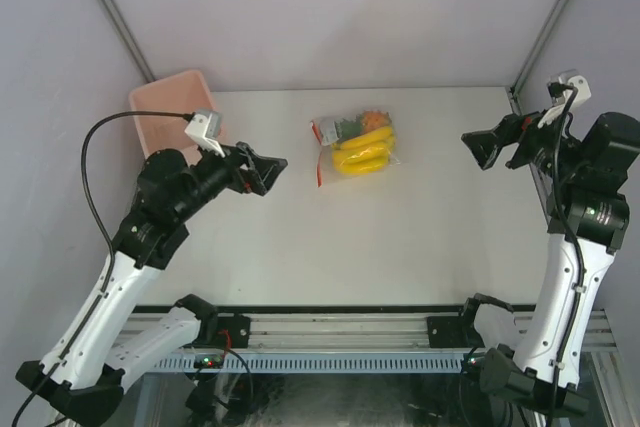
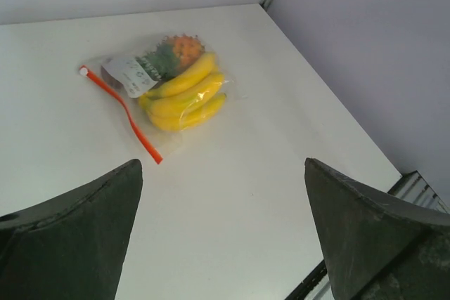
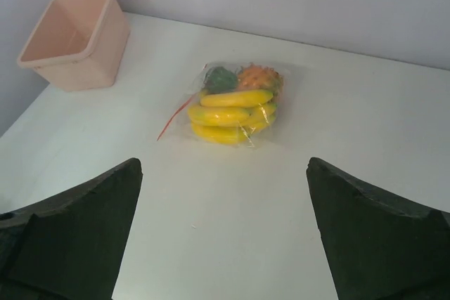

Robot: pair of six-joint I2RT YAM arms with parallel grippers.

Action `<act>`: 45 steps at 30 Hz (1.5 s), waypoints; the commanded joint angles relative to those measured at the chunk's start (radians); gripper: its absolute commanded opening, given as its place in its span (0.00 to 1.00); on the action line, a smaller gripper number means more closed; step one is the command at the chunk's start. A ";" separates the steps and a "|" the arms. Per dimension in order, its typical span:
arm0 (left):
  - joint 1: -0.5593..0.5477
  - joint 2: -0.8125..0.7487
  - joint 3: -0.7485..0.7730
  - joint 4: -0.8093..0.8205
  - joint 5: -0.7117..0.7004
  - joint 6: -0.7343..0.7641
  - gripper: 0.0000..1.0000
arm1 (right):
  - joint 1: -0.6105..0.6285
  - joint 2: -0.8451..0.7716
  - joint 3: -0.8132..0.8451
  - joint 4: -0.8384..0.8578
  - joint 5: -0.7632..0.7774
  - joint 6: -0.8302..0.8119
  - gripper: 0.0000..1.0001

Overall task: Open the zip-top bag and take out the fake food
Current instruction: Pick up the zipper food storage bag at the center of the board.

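Top external view: both arms are raised above the tabletop [image 1: 400, 247], and neither touches anything. The left end effector [image 1: 272, 173] has its jaws spread wide and empty, pointing toward the zip-top bag [image 1: 350, 147]. The right end effector [image 1: 478, 150] is also wide and empty, well apart from the bag on the opposite side. The bag lies flat between them, with its red-orange zip strip [image 2: 119, 112] along the left edge. The fake food [image 1: 364, 159] is inside: yellow banana bunch [image 1: 365, 142], orange pineapple [image 3: 259, 77], green piece [image 3: 221, 79]. A pink bin [image 1: 170, 107] stands at the far-left corner.
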 commanded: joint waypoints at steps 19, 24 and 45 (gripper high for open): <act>-0.236 0.095 -0.194 0.287 -0.185 -0.194 1.00 | 0.164 -0.151 -0.261 0.005 -0.147 -0.209 1.00; -0.240 0.182 -0.185 0.327 -0.194 -0.174 1.00 | 0.203 -0.065 -0.313 0.034 -0.237 -0.304 1.00; 0.043 0.648 -0.118 0.610 0.023 -0.342 0.92 | 0.428 0.253 -0.451 0.385 -0.106 -0.205 1.00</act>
